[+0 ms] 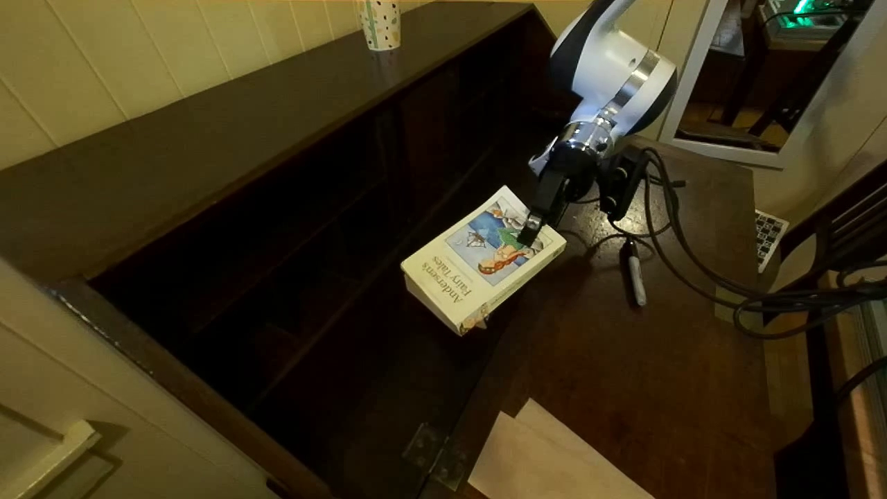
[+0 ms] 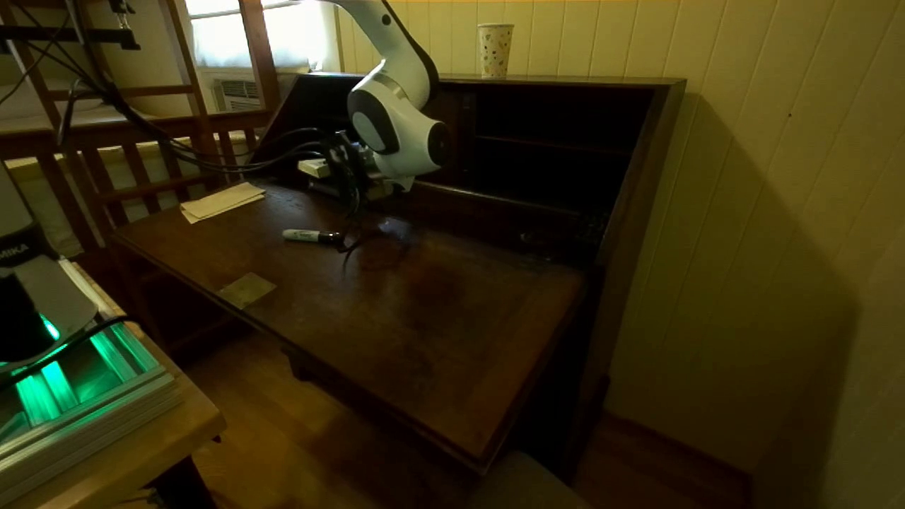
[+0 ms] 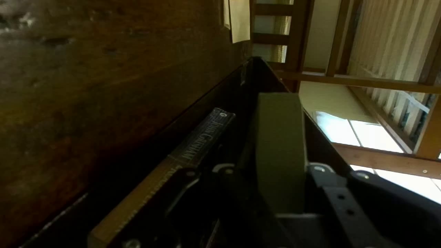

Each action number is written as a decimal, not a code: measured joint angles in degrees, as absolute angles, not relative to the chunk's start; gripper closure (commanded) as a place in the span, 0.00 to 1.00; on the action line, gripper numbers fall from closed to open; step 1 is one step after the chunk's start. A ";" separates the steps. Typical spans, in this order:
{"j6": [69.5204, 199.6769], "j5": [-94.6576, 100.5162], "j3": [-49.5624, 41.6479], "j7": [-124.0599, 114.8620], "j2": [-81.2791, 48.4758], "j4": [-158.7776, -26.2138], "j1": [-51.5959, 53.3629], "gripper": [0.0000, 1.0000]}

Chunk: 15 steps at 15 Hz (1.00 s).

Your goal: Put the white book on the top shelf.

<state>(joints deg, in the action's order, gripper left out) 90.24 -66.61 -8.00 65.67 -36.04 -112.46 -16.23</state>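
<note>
The white book [image 1: 495, 260] is held above the dark wood surface, cover up and tilted, with its colourful picture showing in an exterior view. My gripper [image 1: 532, 232] is shut on it, one finger pressing the cover; the other finger is hidden beneath. In the wrist view the book's pale page edge [image 3: 280, 137] stands between the two fingers of my gripper [image 3: 270, 168]. In an exterior view, most of the book [image 2: 313, 167] is hidden behind the wrist. The top shelf, the endmost wide dark recess [image 1: 277, 229], lies left of the book; its inside is very dark.
A dark blue and orange book [image 3: 203, 137] lies below the held book. A patterned cup [image 1: 381, 26] stands on the bookcase top [image 1: 229, 125]. The end board [image 1: 187, 395] bounds the recess. A marker [image 1: 634, 277] and paper sheets [image 1: 540, 450] lie on the desk. Cables [image 1: 693, 256] hang from the wrist.
</note>
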 measured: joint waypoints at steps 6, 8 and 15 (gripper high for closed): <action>85.59 -66.61 -7.68 70.83 -35.86 -109.55 -16.24 0.93; 83.66 -66.61 -7.67 72.69 -35.84 -108.52 -16.28 0.93; 78.75 -67.13 -7.60 75.87 -35.90 -104.71 -16.39 0.93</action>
<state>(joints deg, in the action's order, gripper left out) 78.75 -67.13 -7.60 75.87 -35.90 -104.71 -16.39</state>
